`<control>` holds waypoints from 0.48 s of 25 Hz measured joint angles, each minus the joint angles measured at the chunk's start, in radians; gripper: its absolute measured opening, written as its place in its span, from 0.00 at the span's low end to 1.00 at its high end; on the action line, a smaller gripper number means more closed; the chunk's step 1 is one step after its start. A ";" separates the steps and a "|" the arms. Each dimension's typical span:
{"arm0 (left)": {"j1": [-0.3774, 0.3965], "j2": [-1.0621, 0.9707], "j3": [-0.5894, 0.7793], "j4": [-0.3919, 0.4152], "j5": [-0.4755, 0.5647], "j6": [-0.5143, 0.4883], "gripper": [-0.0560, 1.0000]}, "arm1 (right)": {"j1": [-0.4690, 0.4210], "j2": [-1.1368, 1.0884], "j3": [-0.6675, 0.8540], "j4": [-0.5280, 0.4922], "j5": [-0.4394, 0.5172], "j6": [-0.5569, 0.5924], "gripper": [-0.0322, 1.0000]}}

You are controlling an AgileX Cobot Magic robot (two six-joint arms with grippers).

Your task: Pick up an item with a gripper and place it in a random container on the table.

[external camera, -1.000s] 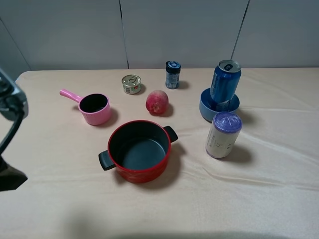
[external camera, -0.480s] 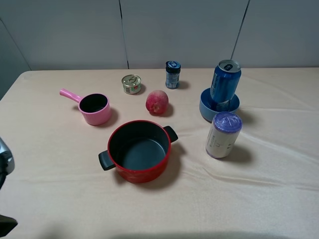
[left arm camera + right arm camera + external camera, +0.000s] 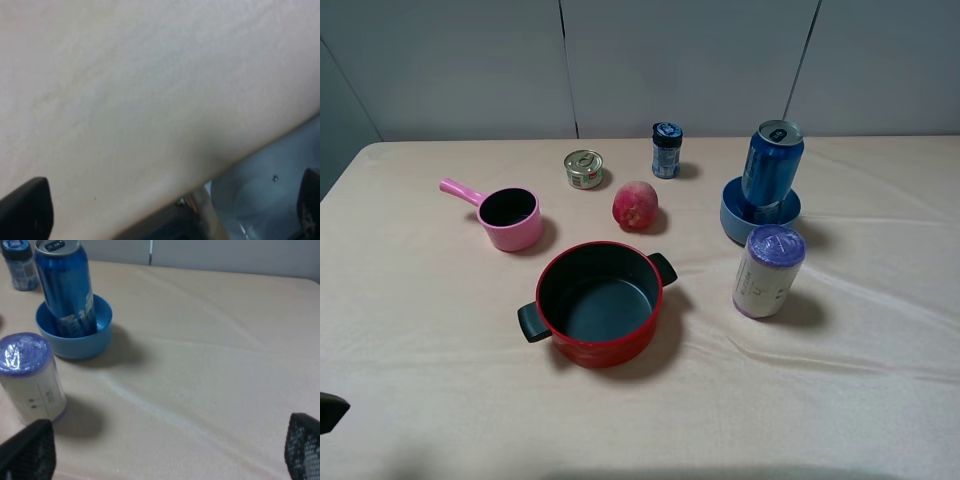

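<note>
Tall blue can [image 3: 772, 170] standing upright in the light-blue bowl [image 3: 733, 222] near the table [image 3: 880, 400] far edge: stiff, smooth, slippery, probably light. Best gripped mid-body. Left gripper [image 3: 165, 212] and right gripper [image 3: 165, 447] both spread wide, holding nothing.

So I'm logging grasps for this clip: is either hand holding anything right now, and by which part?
Nothing is held. The right hand is open over bare cloth, and the left hand is open too. The blue can stands free in the light-blue bowl.
</note>
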 joint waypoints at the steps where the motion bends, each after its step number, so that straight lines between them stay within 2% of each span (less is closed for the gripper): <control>1: 0.020 -0.013 0.000 -0.009 0.000 0.010 0.99 | 0.000 0.000 0.000 0.000 0.000 0.000 0.70; 8: 0.226 -0.197 0.004 -0.087 -0.003 0.119 0.99 | 0.000 0.000 0.000 0.000 0.000 0.000 0.70; 12: 0.341 -0.327 0.005 -0.099 -0.003 0.135 0.99 | 0.000 0.000 0.000 0.000 0.000 0.000 0.70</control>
